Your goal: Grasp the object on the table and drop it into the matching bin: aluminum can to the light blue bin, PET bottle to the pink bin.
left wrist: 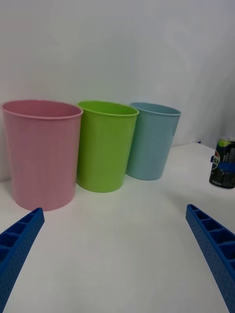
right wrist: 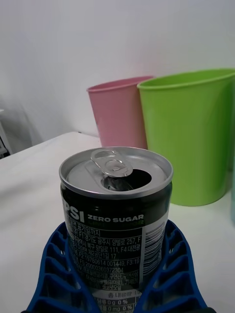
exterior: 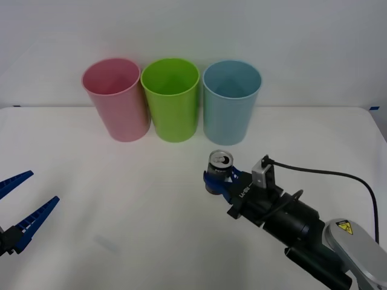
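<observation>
Right gripper, ribbed blue fingers closed on either side of the can, which is held upright, long axis vertical, above the white table in front of the light blue bin. The can is a short metal cylinder: silver lid, pull tab, opened mouth, dark label reading "ZERO SUGAR" above fine print. Left gripper, high above the table's left edge, ribbed blue fingers spread wide, holding nothing. Behind stand three tall, smooth, tapered plastic bins with round rims in a row, sides nearly touching: pink bin, green bin, then the light blue one
</observation>
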`<state>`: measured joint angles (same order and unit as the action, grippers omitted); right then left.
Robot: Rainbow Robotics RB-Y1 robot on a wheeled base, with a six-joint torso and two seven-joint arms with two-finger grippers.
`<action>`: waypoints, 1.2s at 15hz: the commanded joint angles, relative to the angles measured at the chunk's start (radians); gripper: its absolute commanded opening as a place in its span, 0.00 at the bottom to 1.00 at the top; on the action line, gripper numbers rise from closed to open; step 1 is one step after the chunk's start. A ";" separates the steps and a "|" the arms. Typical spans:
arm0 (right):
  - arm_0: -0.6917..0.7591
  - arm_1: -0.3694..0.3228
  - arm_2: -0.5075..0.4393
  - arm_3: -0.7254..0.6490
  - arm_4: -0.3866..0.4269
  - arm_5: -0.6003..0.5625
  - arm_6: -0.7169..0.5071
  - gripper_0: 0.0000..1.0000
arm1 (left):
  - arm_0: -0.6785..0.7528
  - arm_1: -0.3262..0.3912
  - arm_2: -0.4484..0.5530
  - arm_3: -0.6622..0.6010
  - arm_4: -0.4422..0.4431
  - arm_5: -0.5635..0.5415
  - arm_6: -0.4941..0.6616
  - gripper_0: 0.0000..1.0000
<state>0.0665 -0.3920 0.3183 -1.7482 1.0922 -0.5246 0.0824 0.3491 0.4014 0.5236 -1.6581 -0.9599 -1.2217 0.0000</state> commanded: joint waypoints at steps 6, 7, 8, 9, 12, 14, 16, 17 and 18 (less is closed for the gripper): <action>0.030 -0.051 -0.119 -0.206 0.002 0.012 -0.231 0.00 | 0.000 0.000 0.000 0.000 0.000 0.000 0.000 1.00; 0.013 -0.051 -0.128 -0.211 0.008 0.014 -0.254 0.00 | 0.000 0.000 0.000 0.000 0.000 0.000 0.000 1.00; -0.014 -0.053 -0.136 -0.211 0.017 0.023 -0.279 0.00 | 0.000 0.000 0.000 0.000 0.000 0.000 0.000 1.00; -0.045 -0.053 -0.139 -0.211 0.025 0.046 -0.293 0.00 | 0.000 0.000 0.000 0.000 0.000 0.000 0.000 1.00; -0.145 -0.053 -0.137 -0.182 0.037 0.133 -0.313 0.00 | 0.000 0.000 0.000 0.000 0.000 0.000 0.000 1.00; -0.231 -0.053 -0.137 -0.114 0.037 0.144 -0.323 0.00 | 0.000 0.000 0.000 0.000 0.000 0.000 0.000 1.00; -0.315 -0.051 -0.139 -0.037 0.037 0.158 -0.332 0.00 | 0.000 0.000 0.000 0.000 0.000 0.000 0.000 1.00; -0.358 -0.051 -0.139 0.007 0.037 0.167 -0.336 0.00 | 0.000 0.000 0.000 0.000 0.000 0.000 0.000 1.00; -0.393 -0.051 -0.140 0.047 0.037 0.173 -0.336 0.00 | 0.000 0.000 0.000 0.000 0.000 0.000 0.000 1.00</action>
<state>-0.3003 -0.4436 0.1789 -1.7310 1.1288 -0.3561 -0.2526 0.3491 0.4014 0.5236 -1.6581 -0.9599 -1.2217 0.0000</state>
